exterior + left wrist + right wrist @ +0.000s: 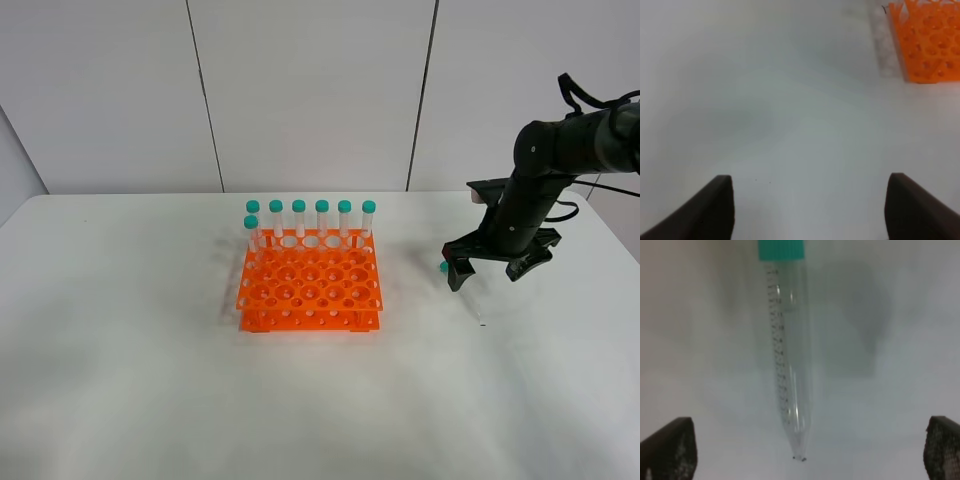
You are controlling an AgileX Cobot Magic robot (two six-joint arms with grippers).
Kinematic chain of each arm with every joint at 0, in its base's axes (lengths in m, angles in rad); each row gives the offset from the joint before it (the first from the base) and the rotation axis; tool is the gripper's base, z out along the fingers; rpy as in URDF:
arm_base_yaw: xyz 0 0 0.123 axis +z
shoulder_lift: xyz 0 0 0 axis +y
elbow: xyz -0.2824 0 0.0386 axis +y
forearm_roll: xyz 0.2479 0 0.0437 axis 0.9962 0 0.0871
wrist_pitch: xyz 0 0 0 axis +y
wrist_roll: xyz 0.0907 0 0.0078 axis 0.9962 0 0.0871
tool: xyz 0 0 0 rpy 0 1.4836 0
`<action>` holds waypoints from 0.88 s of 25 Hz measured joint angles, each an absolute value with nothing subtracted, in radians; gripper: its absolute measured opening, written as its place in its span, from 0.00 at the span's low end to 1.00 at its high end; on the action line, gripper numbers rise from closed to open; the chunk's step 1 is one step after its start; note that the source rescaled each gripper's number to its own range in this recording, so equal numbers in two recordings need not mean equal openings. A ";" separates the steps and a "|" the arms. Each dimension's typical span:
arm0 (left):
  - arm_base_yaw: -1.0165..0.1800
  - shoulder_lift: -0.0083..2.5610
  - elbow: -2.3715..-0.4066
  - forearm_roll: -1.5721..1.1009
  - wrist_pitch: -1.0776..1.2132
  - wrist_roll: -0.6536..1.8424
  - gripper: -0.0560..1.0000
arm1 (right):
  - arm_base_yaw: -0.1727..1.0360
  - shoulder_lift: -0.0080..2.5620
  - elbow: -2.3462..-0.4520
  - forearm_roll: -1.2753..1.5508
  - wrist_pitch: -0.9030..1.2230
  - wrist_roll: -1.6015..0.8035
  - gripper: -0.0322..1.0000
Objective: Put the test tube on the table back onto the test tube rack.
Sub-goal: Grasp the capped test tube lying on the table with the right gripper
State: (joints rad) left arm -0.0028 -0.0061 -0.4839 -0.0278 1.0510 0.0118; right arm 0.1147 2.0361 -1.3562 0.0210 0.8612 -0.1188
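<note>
Right wrist view is showing the slim clear teal-capped plastic test tube [787, 360] lying on the white counter [890, 390] dead centre between the wide-open, empty right fingers [670, 450], long axis crossing their closing line. Left fingers [710, 210] are hanging open, empty, farther off.

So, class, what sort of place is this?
Probably a lab-style robot test bench: an orange test tube rack of teal-capped tubes, a white table, and a black robot arm.

Bright orange plastic test tube rack [310, 290] at centre of large white matte table [120, 380], seven teal-capped clear tubes [322, 210] upright in its far rows, one slim clear teal-capped test tube [788, 350] flat on the table right of the rack.
</note>
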 joint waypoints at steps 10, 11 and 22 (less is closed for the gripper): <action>-0.003 -0.006 -0.484 -0.028 1.051 0.012 0.89 | 0.115 2.101 -1.366 0.023 0.818 -0.117 0.99; -0.003 -0.006 -0.484 -0.028 1.051 0.012 0.89 | 0.115 2.110 -1.366 0.023 0.819 -0.116 0.99; -0.003 -0.006 -0.484 -0.028 1.051 0.012 0.89 | 0.115 2.124 -1.366 0.034 0.819 -0.111 0.98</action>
